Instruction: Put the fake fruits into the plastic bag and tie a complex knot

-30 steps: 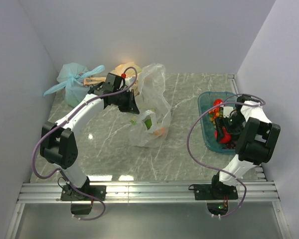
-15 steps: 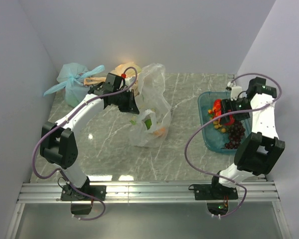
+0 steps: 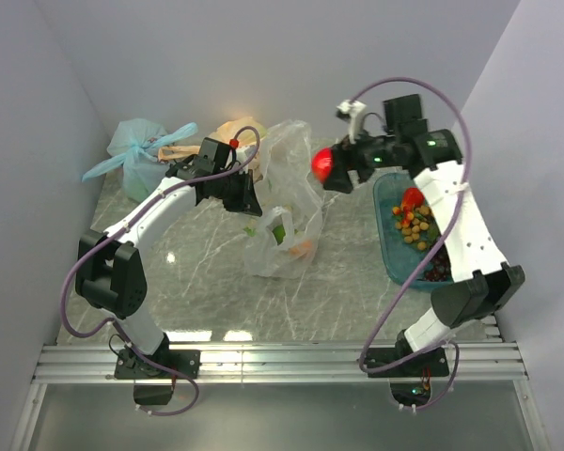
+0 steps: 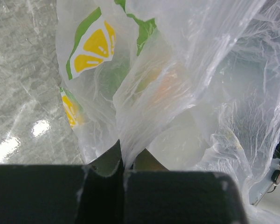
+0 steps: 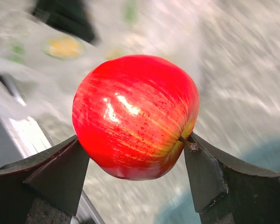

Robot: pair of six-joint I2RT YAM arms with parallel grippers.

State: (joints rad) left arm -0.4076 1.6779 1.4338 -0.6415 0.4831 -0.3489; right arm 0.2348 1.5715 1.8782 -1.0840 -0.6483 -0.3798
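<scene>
right claw [image 5: 135, 140] is clamped on the red apple [image 5: 130, 112]. jaws stand wide only because the apple fills them, one finger on each flank, stalk end next to the right-hand finger

top view puts the apple in the air, clear of the counter [image 3: 357, 282], between the teal tray [image 3: 383, 188] and the plastic bag [image 3: 287, 211], near the bag's upper right edge. wrist-view background is smeared, so we get no fine detail there

left claw [image 4: 122, 170] is fully closed on a pinch of the bag's film. wrist view shows the film running straight into the shut jaws. our read on why: it holds that side up so the mouth stands open instead of slumping flat

the bag sits mid-counter. a green fruit [image 3: 279, 232] and an orange fruit [image 3: 302, 249] show through the film low down, and it carries a lemon-slice print [image 4: 95, 46]

left in the tray we see a red fruit [image 3: 412, 197], small yellow-orange ones [image 3: 414, 224] and dark grapes [image 3: 437, 268]. so loading looks partway to us, and there's no knot on the clear bag yet

the tied light blue bag [image 3: 141, 155] and orange-yellow bag [image 3: 230, 127] at back left aren't ours

next, as we judge it, the apple has to get over the mouth and go low before release. the mouth is held on one side only and the film is thin, so the apple could catch the rim, fold it shut and roll off across the counter
</scene>
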